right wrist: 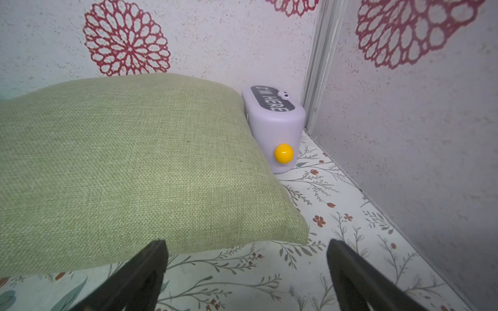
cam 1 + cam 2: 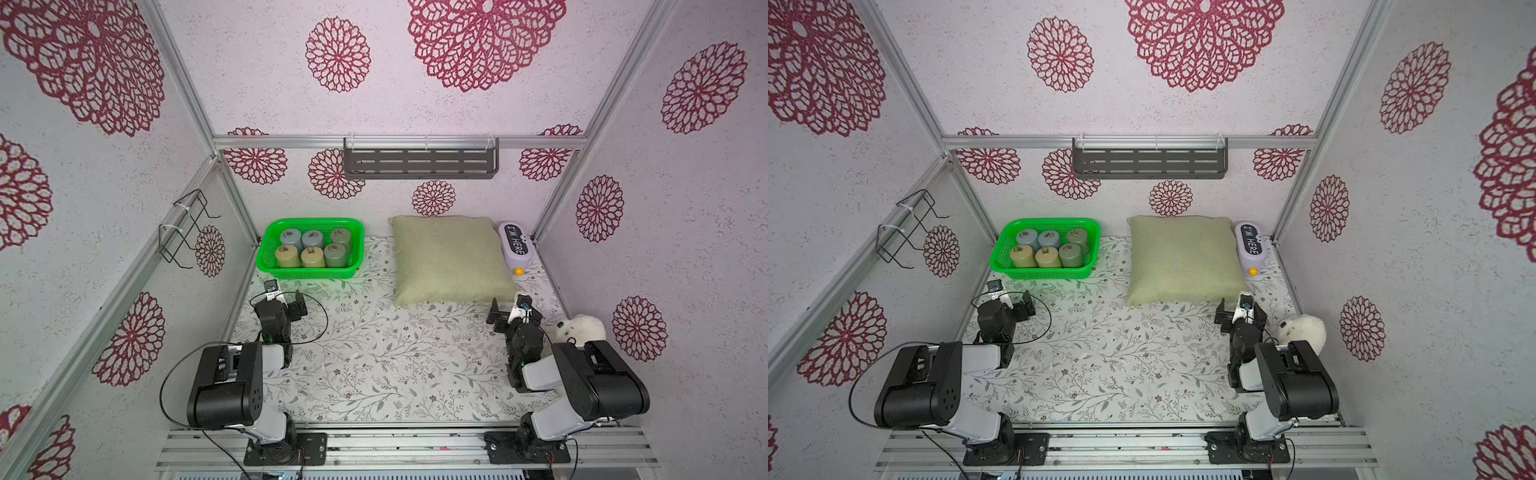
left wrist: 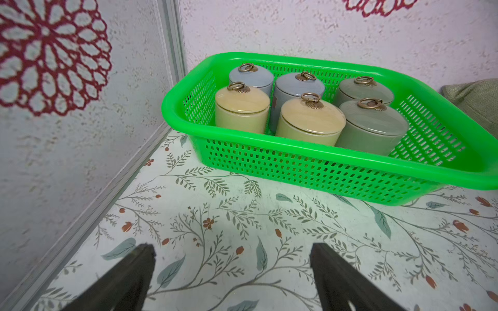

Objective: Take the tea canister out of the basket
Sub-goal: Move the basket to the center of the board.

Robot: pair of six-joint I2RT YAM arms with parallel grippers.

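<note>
- Left jaws: spread wide and empty, low over the bare counter point(image 3: 242, 215). They face the basket point(image 3: 296, 146) from the near side, close to its near wall but not touching it.
- Right jaws: also spread wide and holding nothing. They sit just before the near right corner of the green cushion point(image 1: 121, 161), well apart from the task's things.
- Basket: sits flat at the far left of the counter, close to the back wall.
- Tea canisters point(image 2: 311, 255): six stand upright inside, in two rows of three, packed close. All lids are on, each with a ring knob. The far row has two blue-grey and one grey-green at right. The near row has two cream point(image 3: 310, 121) and one grey-green point(image 3: 373, 129) at right. None is out.
- Step in hand, as judged: the opening approach, with no grasp begun.
- The task does not say which canister is meant. The near row looks readiest for the left arm.
- Next move, as judged: the left jaws should rise above the near rim, pass over a near-row canister and come down around its body.
- Concern: gaps between neighbours look slim, so finger placement needs care.
- Caution: a pull on the ring alone may lift only the lid.
</note>
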